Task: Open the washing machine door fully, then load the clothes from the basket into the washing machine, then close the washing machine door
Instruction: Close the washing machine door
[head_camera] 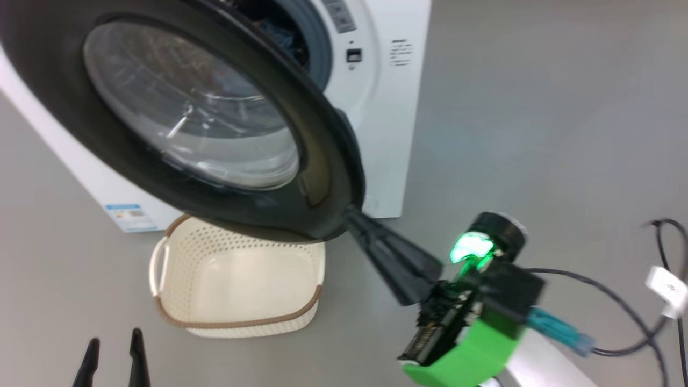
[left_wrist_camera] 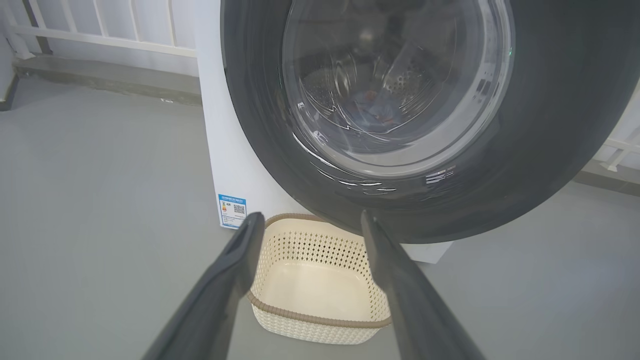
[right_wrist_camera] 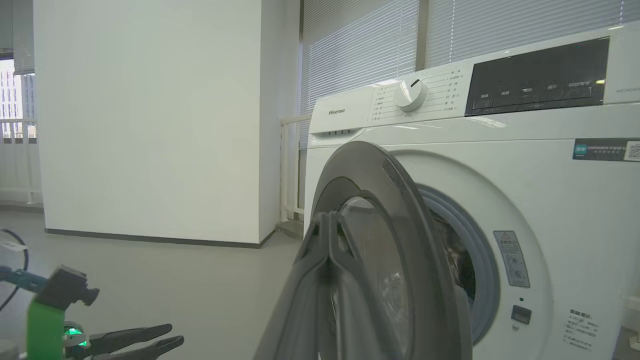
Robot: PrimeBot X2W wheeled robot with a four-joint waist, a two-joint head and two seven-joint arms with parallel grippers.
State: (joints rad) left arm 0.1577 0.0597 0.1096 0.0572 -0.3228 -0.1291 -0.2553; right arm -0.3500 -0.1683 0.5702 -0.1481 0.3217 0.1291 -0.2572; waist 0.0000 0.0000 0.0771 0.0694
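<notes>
The washing machine point(head_camera: 382, 134) stands with its door point(head_camera: 70, 107) partly swung out, about halfway in the right wrist view point(right_wrist_camera: 400, 200). My right gripper point(head_camera: 349, 212) is shut with nothing in it, and its fingertips touch the door's black rim at the free edge point(right_wrist_camera: 327, 215). Blue clothes point(head_camera: 282, 35) lie inside the drum and show through the door glass point(left_wrist_camera: 372, 107). The cream basket point(head_camera: 236, 322) sits on the floor below the door, with nothing in it point(left_wrist_camera: 310, 317). My left gripper point(head_camera: 113, 349) hangs open in front of the basket point(left_wrist_camera: 311, 220), touching nothing.
Black cables with a white tag run from my right gripper. A white railing point(left_wrist_camera: 100, 40) runs behind the machine. A white wall point(right_wrist_camera: 150, 125) stands to the machine's side, with open floor before it.
</notes>
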